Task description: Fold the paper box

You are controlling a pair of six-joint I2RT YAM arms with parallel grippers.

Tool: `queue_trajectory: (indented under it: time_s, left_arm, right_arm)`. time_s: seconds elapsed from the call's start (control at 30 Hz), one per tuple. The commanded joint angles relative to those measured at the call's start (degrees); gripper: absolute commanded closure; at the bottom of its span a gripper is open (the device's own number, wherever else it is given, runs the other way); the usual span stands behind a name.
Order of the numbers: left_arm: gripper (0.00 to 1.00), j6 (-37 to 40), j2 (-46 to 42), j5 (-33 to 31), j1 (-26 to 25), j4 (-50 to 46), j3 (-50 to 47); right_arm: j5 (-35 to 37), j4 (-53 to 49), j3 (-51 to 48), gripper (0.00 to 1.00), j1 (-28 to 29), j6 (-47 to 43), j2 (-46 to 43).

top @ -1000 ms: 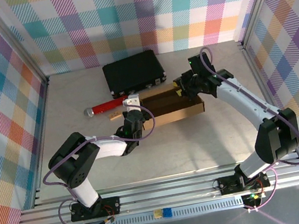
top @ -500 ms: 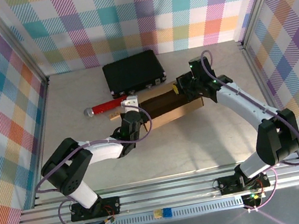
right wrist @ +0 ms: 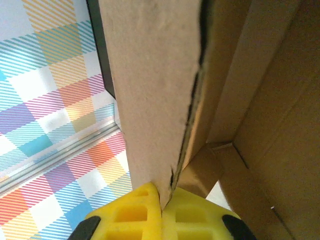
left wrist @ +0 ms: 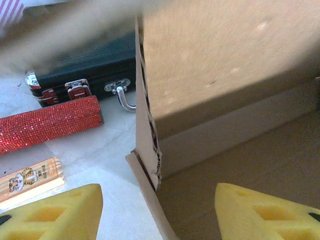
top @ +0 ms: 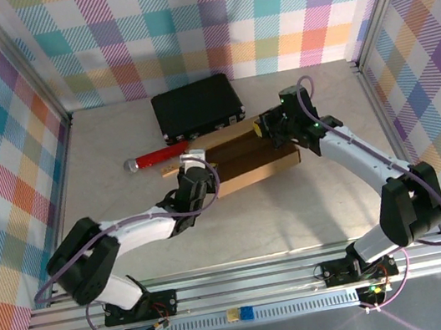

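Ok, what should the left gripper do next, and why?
Probably back away from the upright end wall of the paper box. The left gripper is open, with that wall's edge standing just ahead between its fingers, while the right gripper is shut on a flap at the other end.

light: bright, even, diffuse | shadows: soft, faint on pale marbled bench (top: pixel 296 211) just beside brown cardboard paper box (top: pixel 263 169) | blur: box's near flap smeared, out of focus, left wrist view
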Motion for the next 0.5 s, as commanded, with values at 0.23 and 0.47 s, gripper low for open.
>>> queue_trajectory:
  time_s: [0.23,0.47]
  left_arm:
    - [0.38,-17.4,-26.8,3.2,-5.3,-25.9,-4.6]
    - [0.34,-23.3,-38.0,2.1,-5.5,-41.5,0.8]
  right_arm:
    - [0.9,-2.9,-7.8,1.0,0.4,0.6,-5.7]
    - [0.1,-5.5,-11.1,1.0,0.4,-0.4,-10.1]
